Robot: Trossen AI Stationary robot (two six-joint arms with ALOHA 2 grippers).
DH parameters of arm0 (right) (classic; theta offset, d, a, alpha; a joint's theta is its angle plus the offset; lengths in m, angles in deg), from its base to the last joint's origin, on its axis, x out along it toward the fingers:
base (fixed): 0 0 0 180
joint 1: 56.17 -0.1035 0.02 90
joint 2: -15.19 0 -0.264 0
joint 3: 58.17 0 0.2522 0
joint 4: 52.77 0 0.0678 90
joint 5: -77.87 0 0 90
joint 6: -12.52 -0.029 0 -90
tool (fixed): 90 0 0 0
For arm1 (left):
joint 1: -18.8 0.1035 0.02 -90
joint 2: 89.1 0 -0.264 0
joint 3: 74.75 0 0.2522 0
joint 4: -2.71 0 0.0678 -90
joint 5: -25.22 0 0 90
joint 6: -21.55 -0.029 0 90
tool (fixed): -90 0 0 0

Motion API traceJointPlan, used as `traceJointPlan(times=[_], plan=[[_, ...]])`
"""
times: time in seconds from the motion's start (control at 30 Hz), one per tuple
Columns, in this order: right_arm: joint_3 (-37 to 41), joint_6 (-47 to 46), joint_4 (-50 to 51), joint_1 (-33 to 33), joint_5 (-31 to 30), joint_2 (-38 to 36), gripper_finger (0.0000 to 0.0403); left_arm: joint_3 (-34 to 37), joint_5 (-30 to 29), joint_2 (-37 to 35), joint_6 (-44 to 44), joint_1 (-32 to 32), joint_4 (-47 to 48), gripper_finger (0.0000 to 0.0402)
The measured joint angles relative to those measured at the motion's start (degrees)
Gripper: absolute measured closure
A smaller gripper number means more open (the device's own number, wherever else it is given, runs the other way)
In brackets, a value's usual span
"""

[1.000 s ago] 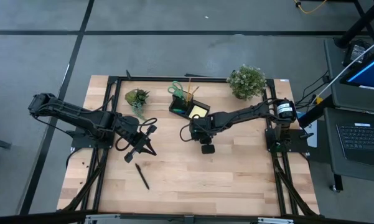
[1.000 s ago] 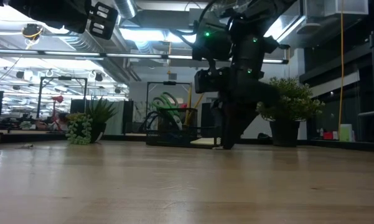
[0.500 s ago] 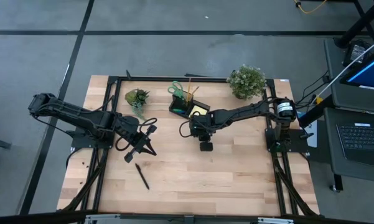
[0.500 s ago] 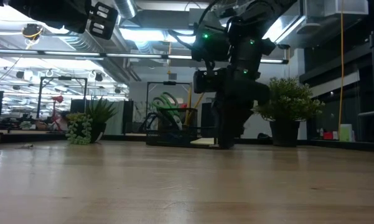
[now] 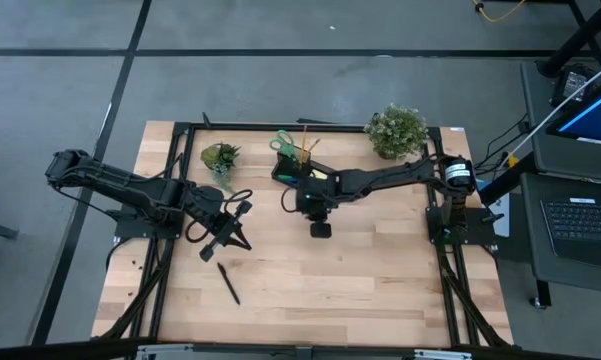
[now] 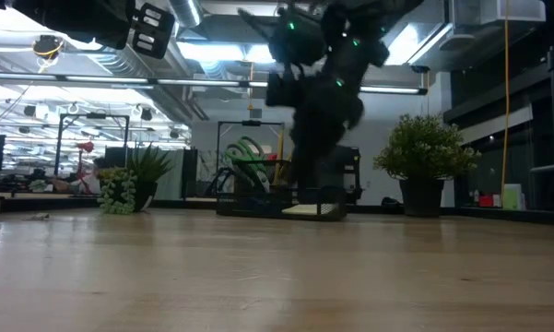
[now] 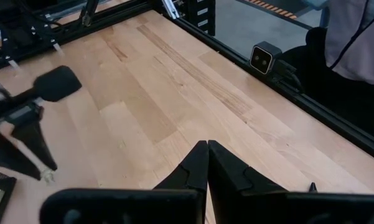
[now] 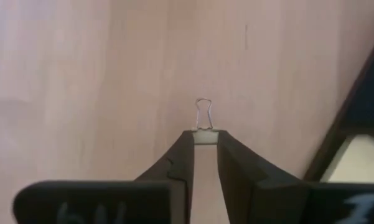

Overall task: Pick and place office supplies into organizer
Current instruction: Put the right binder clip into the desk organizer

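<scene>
Right pincer [image 8: 201, 138] grips binder clip [image 8: 203, 121] above table [image 5: 380, 280] beside organizer [image 5: 298, 172].

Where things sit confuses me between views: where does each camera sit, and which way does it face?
High: overhead, straight down on the table; both arms show.
Low: table height, level toward the organizer; the right arm hangs above.
Left wrist: over bare wood, past its shut left claw.
Right wrist: past the right claw pinching a binder clip.
Shared: high and low both see the organizer.

Place: you're in an open-plan lab.
Evidence: wooden table [image 5: 310, 280] on black frame, laptop [image 5: 580, 225], exposed ceiling ducts [image 6: 120, 60].
</scene>
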Motion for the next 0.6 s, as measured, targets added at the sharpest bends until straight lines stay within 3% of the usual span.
traceJointPlan(times=[0.27, 0.6], plan=[[-6.8, 1.6, 0.1, 2.4, -2.0, -0.1, 0.0339, 0.0, 0.0, 0.0, 0.0, 0.0, 0.0, 0.0398], [-7.5, 1.7, -2.6, 7.3, -3.3, -0.1, 0.0337, 0.0, 0.0, 0.0, 0.0, 0.0, 0.0, 0.0396]])
